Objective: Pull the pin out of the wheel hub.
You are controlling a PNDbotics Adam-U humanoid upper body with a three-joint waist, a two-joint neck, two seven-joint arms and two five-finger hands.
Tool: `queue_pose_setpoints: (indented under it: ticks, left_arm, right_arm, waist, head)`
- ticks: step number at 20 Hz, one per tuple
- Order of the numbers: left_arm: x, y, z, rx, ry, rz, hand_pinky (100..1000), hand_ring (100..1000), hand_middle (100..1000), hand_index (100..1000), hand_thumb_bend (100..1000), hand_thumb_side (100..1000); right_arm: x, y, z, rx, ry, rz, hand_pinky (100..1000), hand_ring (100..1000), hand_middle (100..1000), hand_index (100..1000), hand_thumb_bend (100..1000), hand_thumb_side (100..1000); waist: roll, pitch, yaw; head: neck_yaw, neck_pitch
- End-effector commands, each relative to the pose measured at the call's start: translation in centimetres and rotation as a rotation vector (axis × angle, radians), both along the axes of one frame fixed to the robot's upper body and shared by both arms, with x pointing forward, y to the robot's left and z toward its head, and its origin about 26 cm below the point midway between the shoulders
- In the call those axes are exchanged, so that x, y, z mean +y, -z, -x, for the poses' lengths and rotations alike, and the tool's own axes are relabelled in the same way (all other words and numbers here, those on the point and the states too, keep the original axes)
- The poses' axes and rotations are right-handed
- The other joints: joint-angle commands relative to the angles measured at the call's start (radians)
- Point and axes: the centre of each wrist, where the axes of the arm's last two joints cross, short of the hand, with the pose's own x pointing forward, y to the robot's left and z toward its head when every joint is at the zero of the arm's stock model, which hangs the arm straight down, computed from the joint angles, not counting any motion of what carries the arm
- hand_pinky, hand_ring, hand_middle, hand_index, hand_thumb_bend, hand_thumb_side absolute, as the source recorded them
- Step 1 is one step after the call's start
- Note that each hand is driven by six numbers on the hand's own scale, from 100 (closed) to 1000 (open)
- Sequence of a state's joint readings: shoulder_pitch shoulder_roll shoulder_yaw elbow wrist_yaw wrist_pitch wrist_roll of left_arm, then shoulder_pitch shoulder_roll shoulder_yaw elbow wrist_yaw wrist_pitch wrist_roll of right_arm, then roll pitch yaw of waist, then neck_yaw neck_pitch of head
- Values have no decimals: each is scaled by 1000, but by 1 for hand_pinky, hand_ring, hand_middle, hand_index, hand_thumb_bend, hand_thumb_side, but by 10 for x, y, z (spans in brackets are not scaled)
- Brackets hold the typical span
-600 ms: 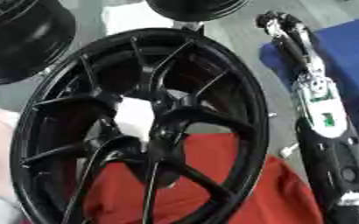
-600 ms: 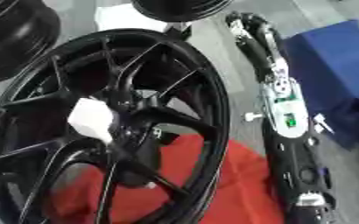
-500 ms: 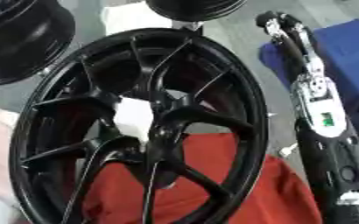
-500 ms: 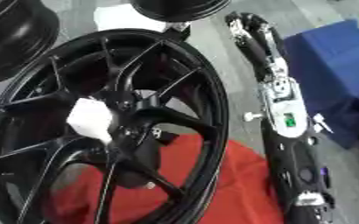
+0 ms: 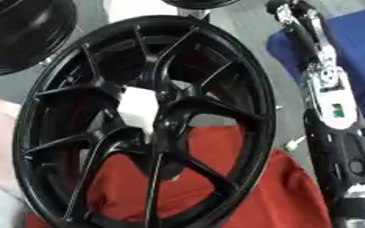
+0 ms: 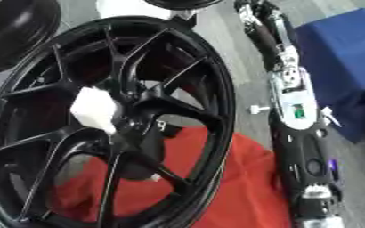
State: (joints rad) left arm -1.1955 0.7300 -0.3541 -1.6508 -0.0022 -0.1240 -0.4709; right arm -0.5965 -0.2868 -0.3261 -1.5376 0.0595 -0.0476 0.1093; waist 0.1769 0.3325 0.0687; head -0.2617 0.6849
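We see the black wheel hub (image 5: 147,124) standing tilted on its rim, filling the left and centre of the view, its thin spokes meeting at the centre. A white block-shaped piece (image 5: 139,109), which may be the pin, sits at that centre, just toward 9 o'clock of the bore. Behind the lower spokes, toward 6 o'clock, lies a red cloth (image 5: 248,187). At 3 o'clock our right arm (image 6: 298,133) reaches away toward 1 o'clock; its hand (image 6: 252,9) is at the top edge, well apart from the hub, and we cannot tell how far its fingers are spread. A blue cover (image 6: 341,58) lies at 2 o'clock, another black wheel (image 5: 22,31) at 10 o'clock
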Motion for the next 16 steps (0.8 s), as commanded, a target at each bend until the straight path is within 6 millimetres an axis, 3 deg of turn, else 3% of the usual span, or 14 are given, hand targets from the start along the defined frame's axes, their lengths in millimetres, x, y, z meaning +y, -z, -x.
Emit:
queue_pose_setpoints:
  ticks: [1,9,16]
  left_arm:
    - [8,-10,6,-25,-15,-28,764,721,659,765,241,382]
    - [-4,-7,9,6,20,-177,773,745,699,802,284,436]
    - [-33,0,19,17,25,-453,790,777,738,820,342,470]
  right_arm:
    - [-2,-13,4,-37,8,21,958,837,693,672,100,583]
    - [-2,-12,3,-34,6,25,958,837,693,672,100,586]
    - [-2,-12,3,-30,3,33,958,837,693,672,100,590]
  waist:
    - [7,-60,1]
    - [8,-61,1]
    - [8,-60,1]
  head:
    - [9,7]
    - [10,-9]
    - [11,-72]
